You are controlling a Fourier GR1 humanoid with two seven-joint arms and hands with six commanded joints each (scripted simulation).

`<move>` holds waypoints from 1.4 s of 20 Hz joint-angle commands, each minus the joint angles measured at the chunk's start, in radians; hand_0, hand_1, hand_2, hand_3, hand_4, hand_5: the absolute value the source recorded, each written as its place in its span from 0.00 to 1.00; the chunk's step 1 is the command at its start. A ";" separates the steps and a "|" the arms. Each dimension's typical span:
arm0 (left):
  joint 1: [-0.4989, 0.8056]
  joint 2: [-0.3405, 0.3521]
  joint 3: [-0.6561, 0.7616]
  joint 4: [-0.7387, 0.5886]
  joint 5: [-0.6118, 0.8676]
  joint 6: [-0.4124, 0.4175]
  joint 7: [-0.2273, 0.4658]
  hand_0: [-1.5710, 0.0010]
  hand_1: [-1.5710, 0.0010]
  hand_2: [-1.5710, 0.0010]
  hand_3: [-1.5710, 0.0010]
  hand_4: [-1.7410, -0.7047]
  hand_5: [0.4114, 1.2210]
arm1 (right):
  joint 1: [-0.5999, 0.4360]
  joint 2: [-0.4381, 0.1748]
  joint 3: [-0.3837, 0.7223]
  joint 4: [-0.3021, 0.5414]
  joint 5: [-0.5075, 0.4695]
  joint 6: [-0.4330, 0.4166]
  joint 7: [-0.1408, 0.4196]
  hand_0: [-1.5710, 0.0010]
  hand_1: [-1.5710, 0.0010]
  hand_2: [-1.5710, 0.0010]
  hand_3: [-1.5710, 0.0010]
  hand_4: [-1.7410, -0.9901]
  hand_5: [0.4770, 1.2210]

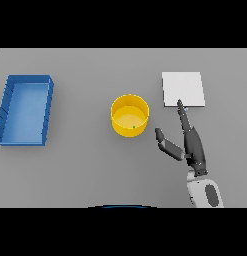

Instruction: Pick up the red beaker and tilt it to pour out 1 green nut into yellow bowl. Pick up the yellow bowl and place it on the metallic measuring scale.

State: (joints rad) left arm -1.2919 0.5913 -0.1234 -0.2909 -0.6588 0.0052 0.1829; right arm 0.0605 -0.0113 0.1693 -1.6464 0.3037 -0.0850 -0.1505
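Observation:
The yellow bowl [130,115] stands upright at the table's middle, with a small green nut [133,127] lying inside it near the front wall. The metallic measuring scale [182,89], a flat pale square, lies to the bowl's right and slightly farther back. My right hand [191,143] comes in from the lower right, open, its fingers stretched toward the scale with their tips at the scale's near edge, and its thumb spread left toward the bowl. It touches neither the bowl nor anything else that I can see. No red beaker shows. My left hand is out of sight.
A blue rectangular tray [7,109] lies at the table's left side, nothing in it. Bare grey table lies between the tray and the bowl.

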 commanded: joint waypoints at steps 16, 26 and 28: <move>0.662 -0.087 0.163 -0.687 0.324 0.173 0.272 0.00 0.00 0.00 0.05 0.00 1.00 | 0.009 -0.022 0.006 -0.007 0.023 0.003 -0.001 1.00 1.00 1.00 1.00 0.98 0.23; 0.823 -0.118 0.125 -0.861 0.299 0.186 0.361 0.00 0.00 0.00 0.01 0.20 0.59 | 0.008 -0.025 -0.004 -0.002 0.021 -0.005 -0.003 1.00 1.00 1.00 1.00 0.96 0.21; 0.849 -0.106 0.125 -0.884 0.302 0.169 0.362 0.00 0.02 0.04 0.06 0.45 0.49 | 0.019 -0.029 -0.004 -0.016 0.017 -0.001 -0.007 1.00 1.00 1.00 1.00 0.97 0.21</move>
State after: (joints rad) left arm -0.4424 0.4854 0.0014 -1.1745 -0.3569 0.1747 0.5438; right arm 0.0797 -0.0408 0.1647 -1.6625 0.3206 -0.0858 -0.1570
